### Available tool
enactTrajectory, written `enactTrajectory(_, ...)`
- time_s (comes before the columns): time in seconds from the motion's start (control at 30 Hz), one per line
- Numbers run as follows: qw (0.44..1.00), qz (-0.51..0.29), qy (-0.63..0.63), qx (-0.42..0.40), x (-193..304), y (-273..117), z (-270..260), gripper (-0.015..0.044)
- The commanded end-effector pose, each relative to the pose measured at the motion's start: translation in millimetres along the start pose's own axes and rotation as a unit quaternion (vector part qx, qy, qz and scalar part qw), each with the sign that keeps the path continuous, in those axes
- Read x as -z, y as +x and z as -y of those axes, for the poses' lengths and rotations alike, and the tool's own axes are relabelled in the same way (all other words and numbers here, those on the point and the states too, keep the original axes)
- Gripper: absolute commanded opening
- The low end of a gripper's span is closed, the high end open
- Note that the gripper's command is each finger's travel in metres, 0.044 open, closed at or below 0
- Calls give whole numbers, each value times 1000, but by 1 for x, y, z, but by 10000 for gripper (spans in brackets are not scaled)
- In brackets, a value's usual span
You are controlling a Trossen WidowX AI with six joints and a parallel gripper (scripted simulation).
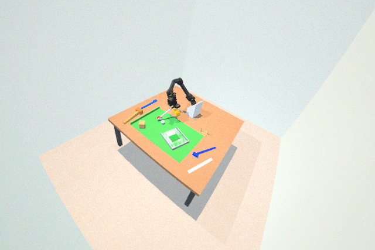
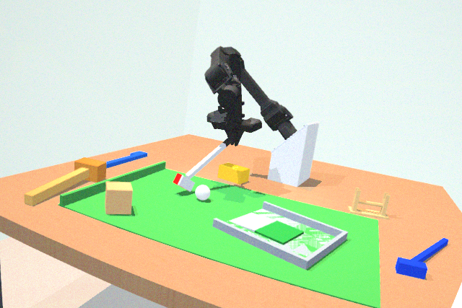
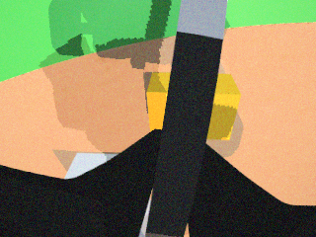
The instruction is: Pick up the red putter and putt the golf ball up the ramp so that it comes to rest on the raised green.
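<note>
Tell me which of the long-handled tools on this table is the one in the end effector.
The red putter, its head down beside the golf ball. The wooden mallet and blue putter lie flat on the table.
</note>
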State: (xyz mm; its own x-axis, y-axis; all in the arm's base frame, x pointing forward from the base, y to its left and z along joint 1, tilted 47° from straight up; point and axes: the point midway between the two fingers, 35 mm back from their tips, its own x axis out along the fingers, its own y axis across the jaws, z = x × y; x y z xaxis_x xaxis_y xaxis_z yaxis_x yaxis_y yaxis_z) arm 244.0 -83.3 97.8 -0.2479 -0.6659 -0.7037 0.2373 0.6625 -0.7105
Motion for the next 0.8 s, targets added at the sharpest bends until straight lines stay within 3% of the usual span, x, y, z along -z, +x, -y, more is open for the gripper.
enactTrajectory(0.0,1000,1,0,0,-1,0,5,0)
enactTrajectory(0.47,1000,0,1,1,-2,3,25,0)
enactTrajectory(0.77,1000,3,-2,-2,-4,1,-89,0)
